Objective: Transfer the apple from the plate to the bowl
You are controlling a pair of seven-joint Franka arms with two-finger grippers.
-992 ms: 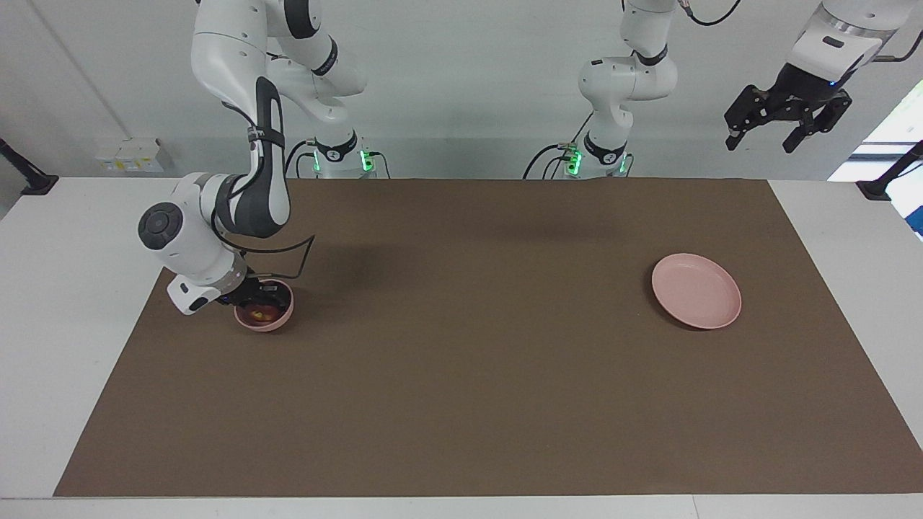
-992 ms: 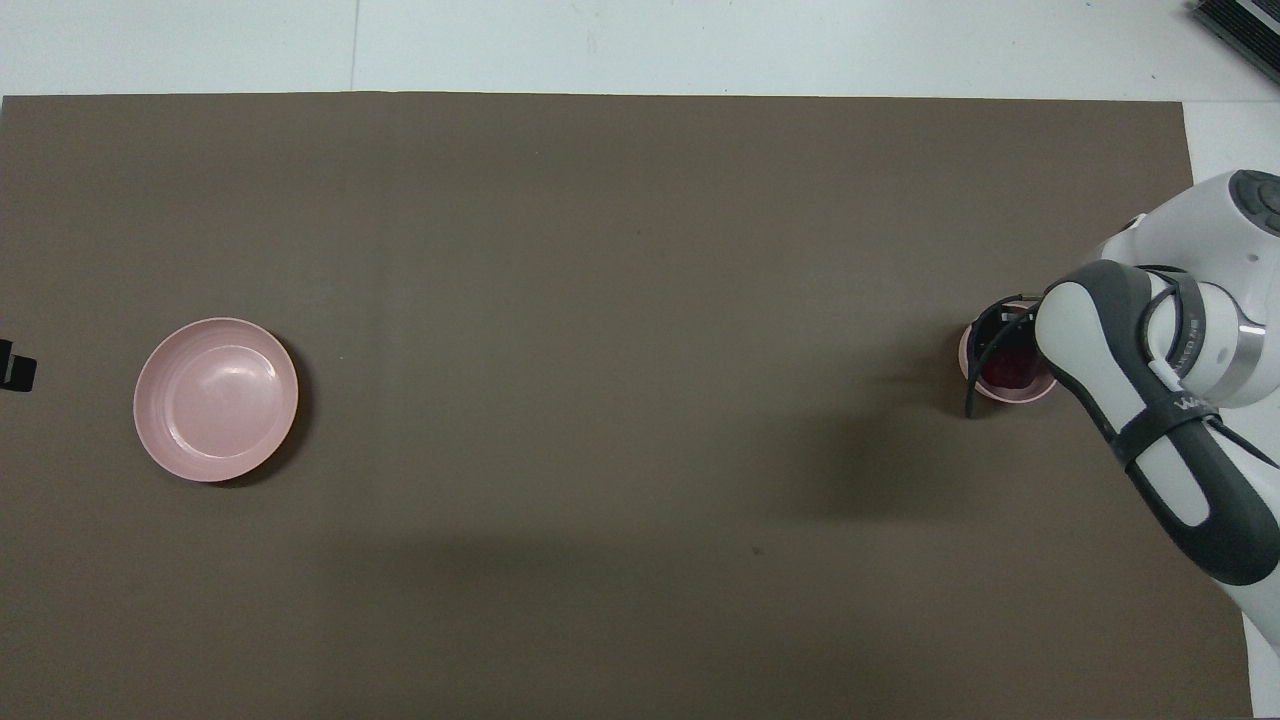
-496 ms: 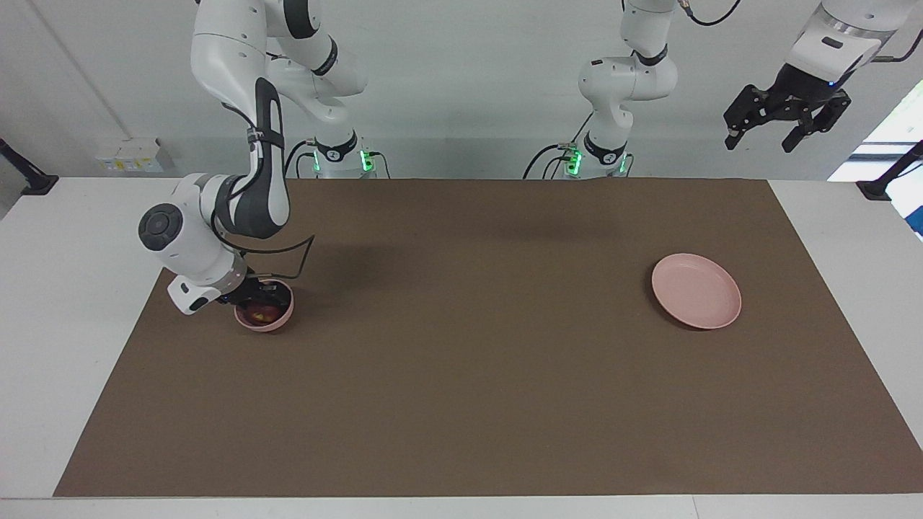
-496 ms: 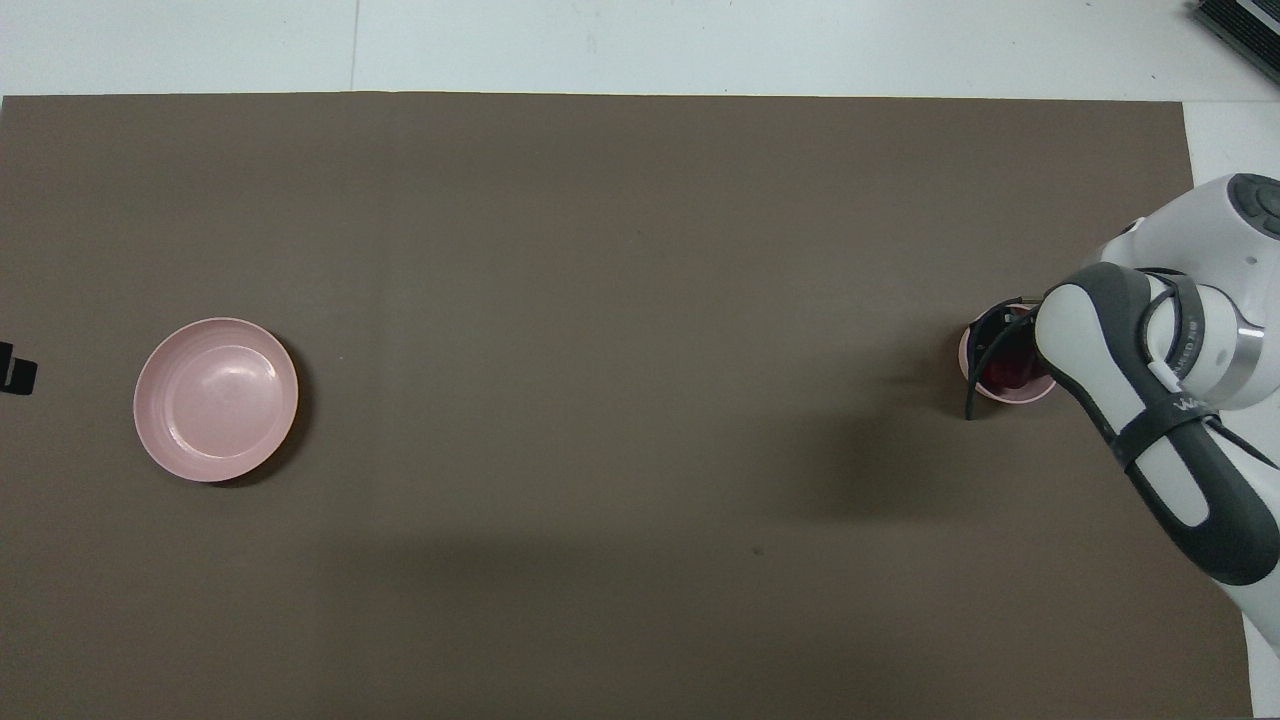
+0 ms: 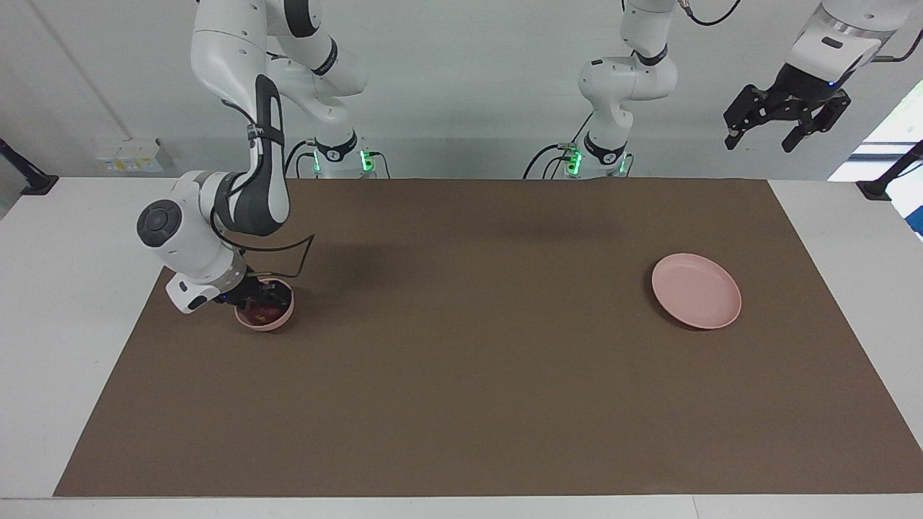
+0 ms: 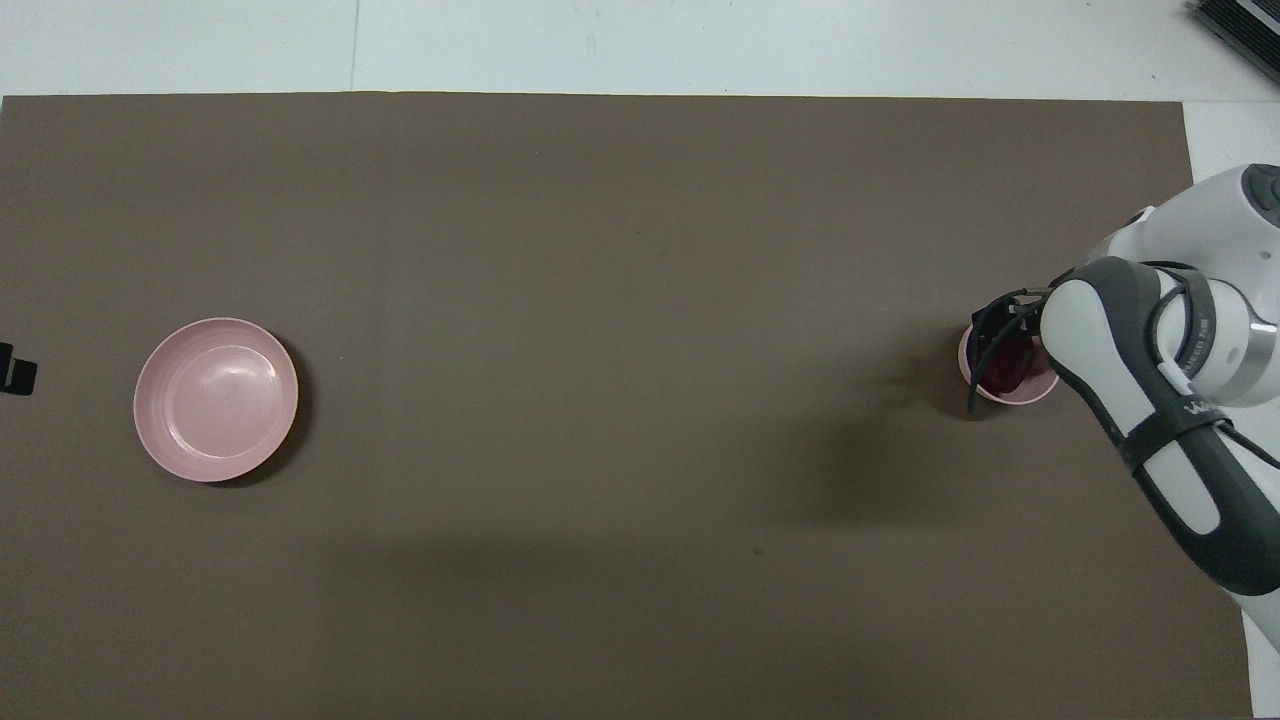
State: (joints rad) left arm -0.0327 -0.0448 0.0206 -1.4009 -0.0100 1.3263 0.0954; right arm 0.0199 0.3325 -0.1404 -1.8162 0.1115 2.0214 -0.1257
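Note:
The dark red apple [image 5: 265,311] [image 6: 1008,368] lies inside the small pink bowl [image 5: 283,319] [image 6: 1003,396] at the right arm's end of the brown mat. My right gripper [image 5: 258,295] [image 6: 1000,338] hangs just over the bowl, open, its black fingers apart above the apple; the arm hides part of the bowl from overhead. The flat pink plate [image 5: 696,290] [image 6: 216,399] sits bare at the left arm's end. My left gripper [image 5: 761,140] waits open, high up over that end of the table; only its tip [image 6: 12,372] shows from overhead.
A brown mat [image 5: 461,404] covers most of the white table. A black cable [image 5: 299,256] loops from the right wrist down beside the bowl.
My right gripper has opened off the apple and risen a little over the bowl; the apple stays in the bowl. The left arm has barely moved.

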